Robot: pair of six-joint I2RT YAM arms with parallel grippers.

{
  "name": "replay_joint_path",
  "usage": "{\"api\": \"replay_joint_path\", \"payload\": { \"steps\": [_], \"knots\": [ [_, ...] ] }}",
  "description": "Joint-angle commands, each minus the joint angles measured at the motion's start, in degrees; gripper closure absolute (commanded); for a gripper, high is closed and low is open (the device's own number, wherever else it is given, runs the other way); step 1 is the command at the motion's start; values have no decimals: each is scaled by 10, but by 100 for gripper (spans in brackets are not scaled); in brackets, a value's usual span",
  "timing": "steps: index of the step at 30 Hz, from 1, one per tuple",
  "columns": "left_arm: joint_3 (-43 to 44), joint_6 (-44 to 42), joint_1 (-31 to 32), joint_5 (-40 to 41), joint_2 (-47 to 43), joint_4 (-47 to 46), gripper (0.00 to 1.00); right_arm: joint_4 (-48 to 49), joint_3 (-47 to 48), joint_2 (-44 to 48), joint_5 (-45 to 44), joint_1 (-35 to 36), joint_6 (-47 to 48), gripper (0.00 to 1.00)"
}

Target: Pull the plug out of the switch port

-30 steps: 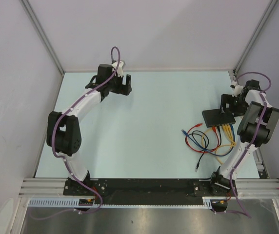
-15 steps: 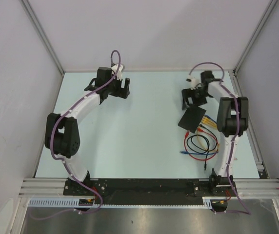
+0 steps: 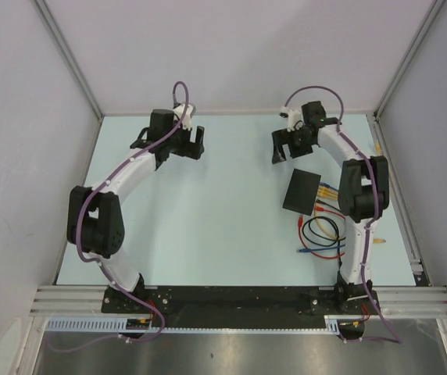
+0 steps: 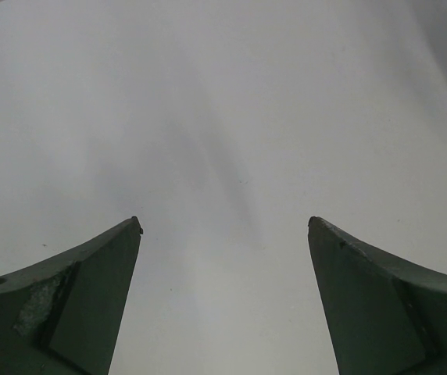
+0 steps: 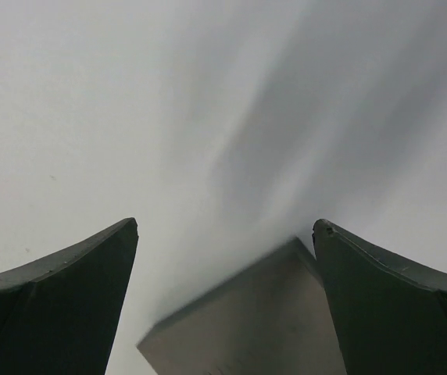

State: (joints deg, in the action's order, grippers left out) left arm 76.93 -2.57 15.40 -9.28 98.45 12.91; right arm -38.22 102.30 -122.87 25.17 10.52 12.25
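Observation:
The switch, a flat matte-black box, lies on the table right of centre. Yellow plugs and a red one sit along its right edge, and I cannot tell which are seated. In the right wrist view the switch shows blurred, low between the fingers. My right gripper is open and empty, just behind the switch at the back of the table; it also shows in the right wrist view. My left gripper is open and empty at the back left, over bare table in the left wrist view.
A loose coil of red, blue, black and yellow cables lies in front of the switch beside the right arm. Small yellow pieces lie near the right table edge. Grey walls close in the back and sides.
My right arm has swung from the right edge to the back centre. The switch and its cables have slid left and turned. The left gripper has shifted slightly left.

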Motion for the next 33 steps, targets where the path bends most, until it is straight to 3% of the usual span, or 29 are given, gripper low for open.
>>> {"api": "replay_joint_path", "payload": {
  "steps": [1, 7, 17, 33],
  "knots": [
    [4, 3, -2, -37, -2, -10, 7, -1, -52, 75, -38, -42, 23, 0],
    [15, -6, -2, -62, 10, -3, 7, -2, -123, 109, -41, -84, 22, 0],
    [16, 2, -2, -65, 16, -4, 7, -13, -155, 112, -37, -125, 29, 0],
    [9, -2, -2, -61, 7, -4, 7, -23, -180, 95, -26, -107, 31, 1]
  ]
}}
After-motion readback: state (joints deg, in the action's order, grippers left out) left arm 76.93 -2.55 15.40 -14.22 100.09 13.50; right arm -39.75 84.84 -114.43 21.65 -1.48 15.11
